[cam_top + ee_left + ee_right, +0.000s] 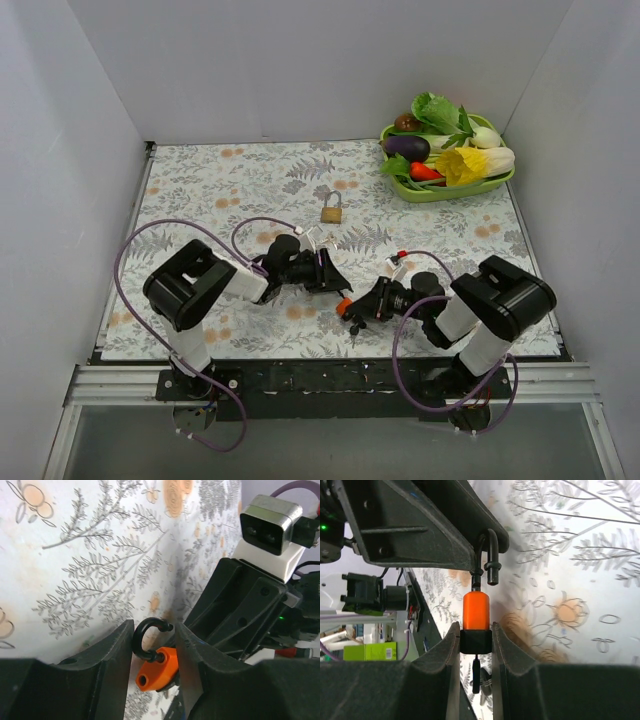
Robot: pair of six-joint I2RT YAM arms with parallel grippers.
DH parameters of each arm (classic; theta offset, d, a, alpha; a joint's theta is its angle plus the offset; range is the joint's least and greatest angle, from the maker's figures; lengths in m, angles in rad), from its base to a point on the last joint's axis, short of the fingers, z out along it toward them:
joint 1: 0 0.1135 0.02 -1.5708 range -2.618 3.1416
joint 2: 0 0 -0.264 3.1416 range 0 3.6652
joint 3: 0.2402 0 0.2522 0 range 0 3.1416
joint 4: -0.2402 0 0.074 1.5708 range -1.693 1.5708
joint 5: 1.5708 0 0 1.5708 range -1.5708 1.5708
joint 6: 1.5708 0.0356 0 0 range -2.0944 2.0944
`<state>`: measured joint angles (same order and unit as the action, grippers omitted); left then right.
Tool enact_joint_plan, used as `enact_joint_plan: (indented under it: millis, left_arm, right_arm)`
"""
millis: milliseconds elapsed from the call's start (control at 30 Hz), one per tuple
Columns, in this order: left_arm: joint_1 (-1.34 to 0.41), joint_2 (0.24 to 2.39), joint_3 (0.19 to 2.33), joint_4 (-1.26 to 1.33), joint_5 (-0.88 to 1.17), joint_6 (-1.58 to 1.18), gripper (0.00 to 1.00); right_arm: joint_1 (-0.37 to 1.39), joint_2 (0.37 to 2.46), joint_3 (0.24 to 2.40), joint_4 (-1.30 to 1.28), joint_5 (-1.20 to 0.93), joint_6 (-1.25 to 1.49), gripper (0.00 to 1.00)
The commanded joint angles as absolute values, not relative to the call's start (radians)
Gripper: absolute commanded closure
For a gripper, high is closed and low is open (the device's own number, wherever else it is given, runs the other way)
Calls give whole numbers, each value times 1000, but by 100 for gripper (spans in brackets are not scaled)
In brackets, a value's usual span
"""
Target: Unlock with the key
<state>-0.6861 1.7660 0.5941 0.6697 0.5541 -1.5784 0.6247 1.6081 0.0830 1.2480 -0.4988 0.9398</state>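
The top external camera sits high above and behind the arm bases. It looks down and forward over the whole table (pixel 200 180), so the orange padlock (pixel 343 306) is small and sits below the centre of the view.

The left wrist camera looks past the left fingers (pixel 100 680) at the orange padlock (pixel 157 668) from very close, facing its shackle end. The right arm (pixel 250 610) is behind the padlock.

The right wrist camera, equally close, faces the orange padlock (pixel 476 611) from its body end, between the right fingers (pixel 430 680). The left arm (pixel 410 525) is behind the padlock.

All three views share the padlock and the patterned tabletop around it.

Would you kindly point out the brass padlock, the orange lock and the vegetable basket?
brass padlock (pixel 331 214), top view, on its body.
orange lock (pixel 476 611), right wrist view, on its orange body.
vegetable basket (pixel 440 194), top view, on its near rim.
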Motion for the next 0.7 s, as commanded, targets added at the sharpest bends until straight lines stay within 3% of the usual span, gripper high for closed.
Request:
enact_joint_plan:
  millis: [0, 100, 267, 367, 667]
  left_arm:
    - [-689, 1805, 686, 661, 525, -1491, 62]
    - [-687, 1841, 725, 609, 493, -1456, 53]
    - [-687, 1826, 756, 514, 370, -1395, 16]
    - [-683, 1783, 770, 462, 284, -1382, 2]
    - [-670, 1666, 787, 318, 161, -1322, 2]
  right_arm:
    - [608, 1721, 55, 1649, -492, 1022, 99]
    - [583, 1762, 31, 1710, -479, 1035, 99]
    - [516, 1773, -11, 1756, -443, 1046, 99]
    - [474, 1763, -40, 1761, -428, 1039, 99]
    - [393, 1684, 26, 1582, -350, 970, 99]
